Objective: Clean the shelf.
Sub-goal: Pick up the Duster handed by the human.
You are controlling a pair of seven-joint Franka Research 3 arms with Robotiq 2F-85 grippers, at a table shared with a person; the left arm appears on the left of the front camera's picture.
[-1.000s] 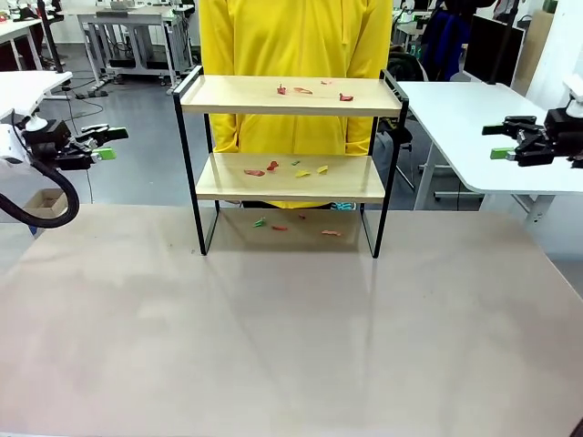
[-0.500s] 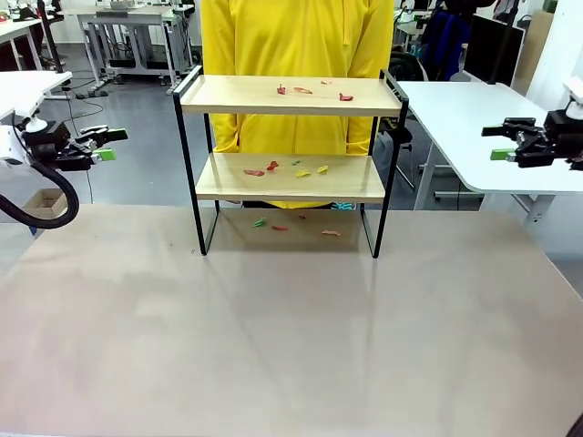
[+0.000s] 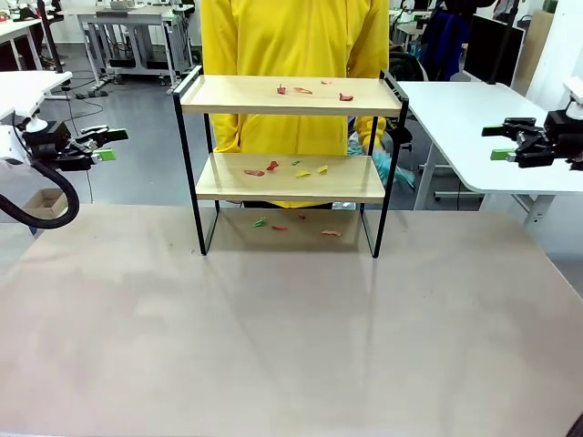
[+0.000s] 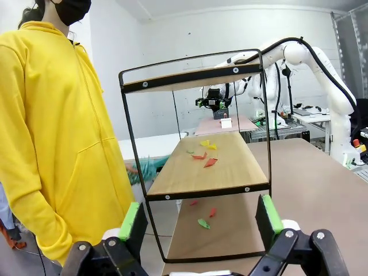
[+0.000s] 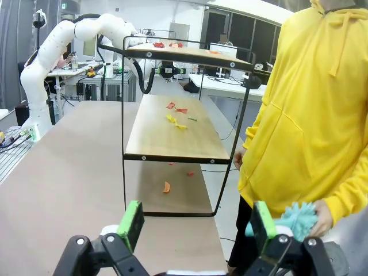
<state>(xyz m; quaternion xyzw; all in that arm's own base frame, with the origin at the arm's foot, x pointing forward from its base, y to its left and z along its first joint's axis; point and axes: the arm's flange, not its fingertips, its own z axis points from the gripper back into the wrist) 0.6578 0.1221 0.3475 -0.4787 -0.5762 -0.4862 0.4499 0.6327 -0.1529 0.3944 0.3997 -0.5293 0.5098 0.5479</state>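
The shelf stands at the table's far middle, two light wood boards in a thin black frame. Small red and reddish-orange scraps lie on its top board, more scraps on the lower board, and a few on the table beneath. My left gripper hangs open far to the left, nothing between its fingers. My right gripper hangs open far to the right, also with nothing in it. The left wrist view sees the shelf end-on, and the right wrist view sees the shelf from its other end.
A person in a yellow hoodie stands right behind the shelf, holding a teal duster by its right legs; the same duster is in the person's hand. White side tables flank the work table. The near tabletop is bare.
The teal duster has risen from below the lower board to beside the shelf's right side. Both arms have stayed still with their jaws open.
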